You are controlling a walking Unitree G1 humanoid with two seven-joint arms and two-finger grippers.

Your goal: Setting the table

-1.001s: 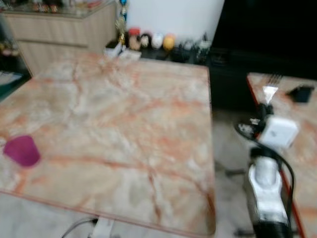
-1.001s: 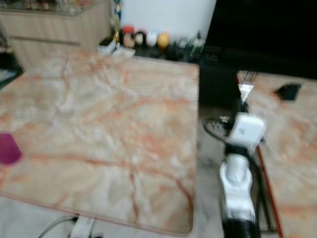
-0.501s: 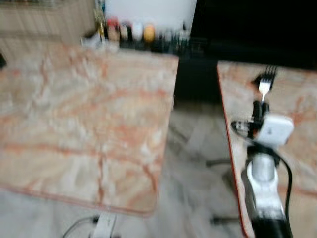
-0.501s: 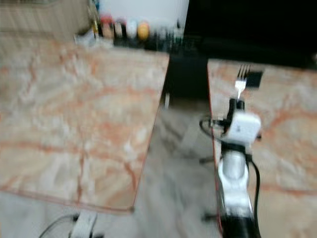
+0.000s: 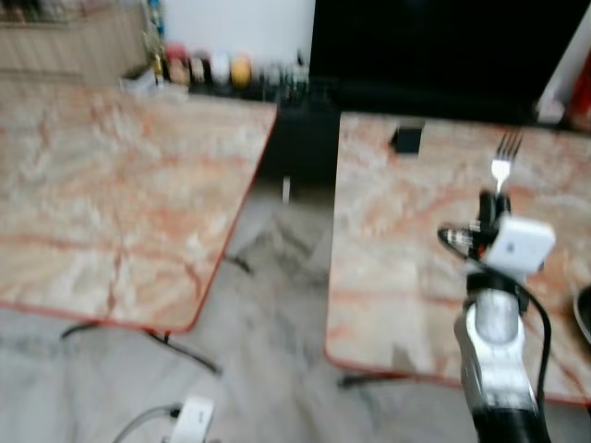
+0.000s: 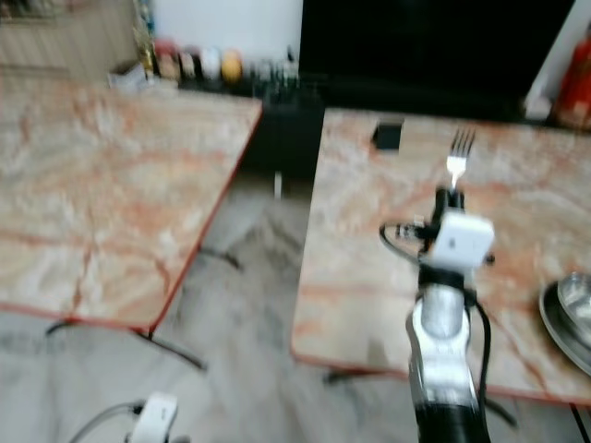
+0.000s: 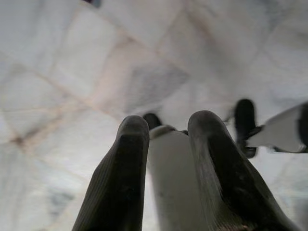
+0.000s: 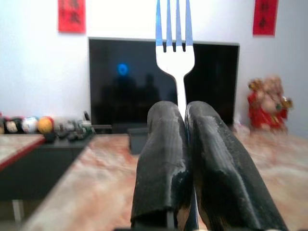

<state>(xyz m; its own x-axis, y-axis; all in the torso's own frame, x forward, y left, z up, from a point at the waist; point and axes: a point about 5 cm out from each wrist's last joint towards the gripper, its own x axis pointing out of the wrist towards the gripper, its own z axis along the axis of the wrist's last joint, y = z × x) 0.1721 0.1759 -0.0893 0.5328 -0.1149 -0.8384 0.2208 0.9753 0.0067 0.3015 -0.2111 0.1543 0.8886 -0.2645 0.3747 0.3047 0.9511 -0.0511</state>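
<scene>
There are two marble-topped tables, the left table (image 5: 120,175) and the right table (image 5: 406,231). One fork (image 6: 457,159) is in view, and one small black object (image 6: 388,136). At the frame edge sits what may be one metal plate (image 6: 563,323).

Fork (image 8: 175,53) handle buried between the right gripper's (image 8: 185,120) closed fingers. Metal dish (image 6: 568,318) cut by the right edge (shape unclear). Small far-left shelf items (image 5: 208,69) too blurred to identify. Whole head view smeared.
</scene>
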